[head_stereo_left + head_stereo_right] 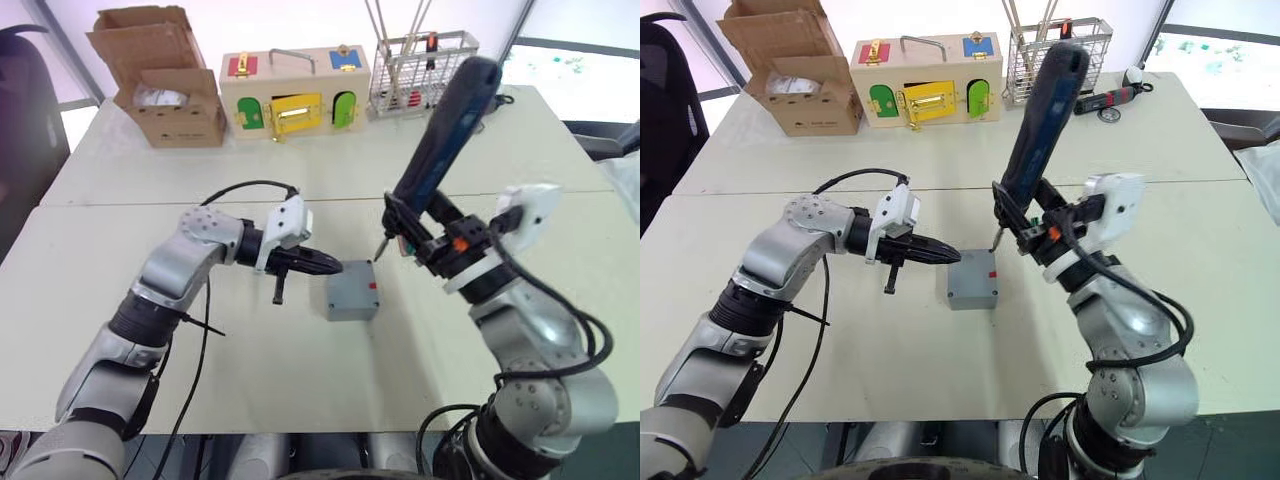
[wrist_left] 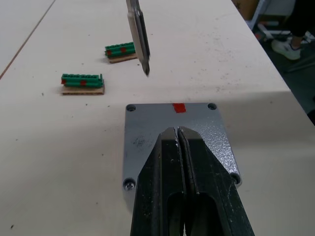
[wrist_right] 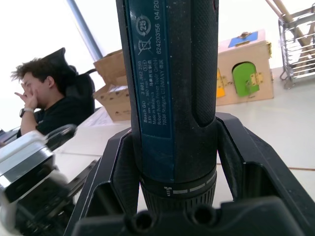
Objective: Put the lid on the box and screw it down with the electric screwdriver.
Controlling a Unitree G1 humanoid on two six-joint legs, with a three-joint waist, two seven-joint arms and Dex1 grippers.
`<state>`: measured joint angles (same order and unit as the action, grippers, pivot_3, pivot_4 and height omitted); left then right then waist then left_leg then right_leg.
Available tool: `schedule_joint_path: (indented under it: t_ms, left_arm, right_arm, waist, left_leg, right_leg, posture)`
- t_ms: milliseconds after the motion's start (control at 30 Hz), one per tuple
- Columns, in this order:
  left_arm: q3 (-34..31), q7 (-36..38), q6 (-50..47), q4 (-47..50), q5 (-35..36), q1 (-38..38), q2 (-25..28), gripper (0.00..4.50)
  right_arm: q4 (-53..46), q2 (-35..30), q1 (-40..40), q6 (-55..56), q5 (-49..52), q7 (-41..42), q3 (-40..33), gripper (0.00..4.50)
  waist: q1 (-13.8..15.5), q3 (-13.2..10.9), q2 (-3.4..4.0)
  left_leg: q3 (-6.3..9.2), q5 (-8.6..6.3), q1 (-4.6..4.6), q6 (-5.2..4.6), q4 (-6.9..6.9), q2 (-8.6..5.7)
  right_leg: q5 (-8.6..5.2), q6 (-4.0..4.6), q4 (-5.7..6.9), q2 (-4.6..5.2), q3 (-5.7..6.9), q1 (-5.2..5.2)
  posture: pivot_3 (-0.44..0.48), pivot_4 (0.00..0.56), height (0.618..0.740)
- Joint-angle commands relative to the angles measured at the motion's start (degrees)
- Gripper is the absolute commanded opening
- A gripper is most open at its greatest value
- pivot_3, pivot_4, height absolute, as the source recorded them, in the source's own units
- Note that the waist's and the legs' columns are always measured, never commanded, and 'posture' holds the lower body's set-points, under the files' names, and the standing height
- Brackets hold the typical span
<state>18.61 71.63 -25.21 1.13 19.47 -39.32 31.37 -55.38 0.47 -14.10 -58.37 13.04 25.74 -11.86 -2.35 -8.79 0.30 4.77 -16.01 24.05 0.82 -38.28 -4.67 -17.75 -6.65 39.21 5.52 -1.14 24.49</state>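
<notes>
Lid (image 2: 170, 123) already sits on the box (image 1: 351, 291), mid-frame. Left tool (image 2: 179, 135) clenched, hovering over it; right tool (image 3: 170, 196) grips the top-heavy electric screwdriver (image 1: 440, 140) low down, probably steadiest.

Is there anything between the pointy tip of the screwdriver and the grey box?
No, just bare table. The left wrist view shows the electric screwdriver bit hanging just beyond the lid, near the red mark.

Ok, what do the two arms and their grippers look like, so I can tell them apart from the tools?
Both arms are silver-grey metal with black ribbed joint sections and loose black cables. Each wrist carries a white camera housing. The left gripper has two slim, tapered black fingers. The right gripper has chunkier black fingers and an orange mark near its base.
</notes>
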Motion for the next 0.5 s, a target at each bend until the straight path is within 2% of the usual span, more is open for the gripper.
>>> schedule_joint_path:
  t_ms: [33, 200, 500]
  left_arm:
    - [1.78, 0.57, 3.85, -0.37, -3.47, 0.47, 0.36, 0.00]
    - [2.98, 0.25, 4.88, -1.99, -5.43, 1.73, -0.78, 0.00]
    - [2.41, 0.35, 3.97, -1.49, -5.58, 1.93, -0.86, 0.00]
  right_arm:
    - [0.29, -1.66, 1.67, 9.07, -0.28, -1.60, 4.09, 1.90]
    - [5.05, -3.88, 2.62, 16.34, -0.44, -3.30, 6.30, 1.90]
    - [9.65, -6.19, 4.44, 23.12, 0.22, -4.89, 10.13, 1.90]
  waist:
    - [-0.12, 0.00, 0.00]
    - [-0.06, 0.00, 0.00]
    - [-0.05, 0.00, -0.01]
  left_leg:
    - [0.00, 0.00, -0.05, 0.00, 0.01, 0.01]
    - [-0.03, 0.00, -0.08, 0.01, 0.02, 0.06]
    - [-0.02, 0.00, -0.11, 0.01, 0.01, 0.06]
  right_leg:
    - [0.00, 0.00, 0.00, -0.01, 0.00, -0.03]
    - [0.00, 0.00, 0.00, -0.06, 0.00, -0.05]
    - [0.00, 0.00, 0.00, -0.07, -0.01, -0.09]
  posture:
    - [0.000, 0.150, 0.740]
    - [0.000, 0.150, 0.740]
    - [0.000, 0.150, 0.740]
